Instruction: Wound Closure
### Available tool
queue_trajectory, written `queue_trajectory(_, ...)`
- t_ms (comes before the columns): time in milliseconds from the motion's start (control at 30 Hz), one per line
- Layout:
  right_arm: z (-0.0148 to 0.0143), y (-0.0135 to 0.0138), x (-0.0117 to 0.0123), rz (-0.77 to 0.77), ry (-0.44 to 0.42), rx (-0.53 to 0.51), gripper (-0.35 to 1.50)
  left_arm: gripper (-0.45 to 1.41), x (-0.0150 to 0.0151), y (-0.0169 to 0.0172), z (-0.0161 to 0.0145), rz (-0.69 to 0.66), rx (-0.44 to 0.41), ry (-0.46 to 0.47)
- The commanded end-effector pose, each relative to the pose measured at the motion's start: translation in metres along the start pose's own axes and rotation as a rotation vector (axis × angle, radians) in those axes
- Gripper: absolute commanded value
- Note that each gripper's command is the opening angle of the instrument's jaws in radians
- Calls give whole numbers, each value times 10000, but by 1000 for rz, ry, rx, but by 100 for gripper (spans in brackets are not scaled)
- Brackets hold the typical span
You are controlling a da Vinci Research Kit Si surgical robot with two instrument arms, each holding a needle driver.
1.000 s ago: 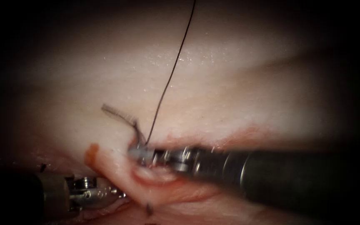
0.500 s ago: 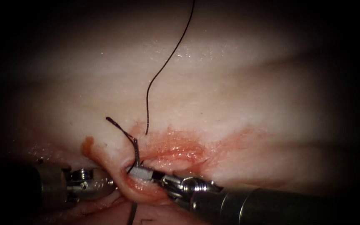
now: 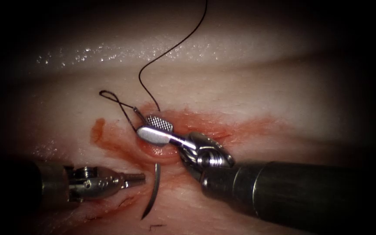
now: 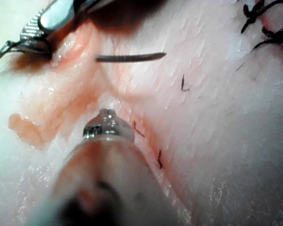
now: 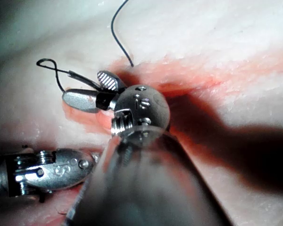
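Right tool (image 3: 153, 128) jaws are seen spread at the cut, nothing gripped. Left tool (image 3: 141, 177) jaws are pressed together, nothing held. Needle (image 3: 153, 191) is lodged in the tissue (image 3: 262, 95), pointed end exposed below the fold, swaged end beside the right jaws. Thread (image 3: 170, 50) is looped left of the cut.

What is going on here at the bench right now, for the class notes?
The right tool has its jaws open over the cut in the tissue and holds nothing. The left tool, jaws shut, also holds nothing. The needle is through the tissue, its pointed end sticking out between the tools, its tail near the right tool's jaws. The thread loops away from there. Red fluid stains the cut.
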Motion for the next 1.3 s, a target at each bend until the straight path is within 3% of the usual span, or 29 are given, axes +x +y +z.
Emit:
queue_trajectory(33, 12, 14, 20, -38, 7, -5, 98, 2, 3, 1, 5, 38, 1, 29)
queue_trajectory(267, 13, 32, 46, -87, -77, -2, 89, 10, 16, -2, -9, 121, -28, 183)
queue_trajectory(400, 7, 49, 64, -111, -103, -11, 93, 42, 32, -13, -21, 190, 20, 316)
queue_trajectory(467, 5, 52, 66, -112, -104, -10, 91, 47, 35, -15, -22, 206, 28, 344)
queue_trajectory(500, 1, 60, 70, -117, -109, -8, 88, 61, 38, -16, -22, 239, 30, 383)
queue_trajectory(633, -7, 72, 69, -131, -95, -22, 79, 73, 39, -10, -16, 285, 24, 407)
queue_trajectory(933, -18, 88, 55, -135, -77, -29, 72, 76, 43, -5, 3, 335, 7, 467)
queue_trajectory(1067, -20, 91, 45, -130, -78, -34, 56, 89, 45, -9, 14, 335, 37, 486)
queue_trajectory(1167, -21, 92, 41, -127, -76, -34, 54, 86, 46, -12, 17, 332, 66, 497)
queue_trajectory(1300, -22, 92, 37, -119, -73, -35, 46, 57, 48, -14, 21, 273, 111, 534)
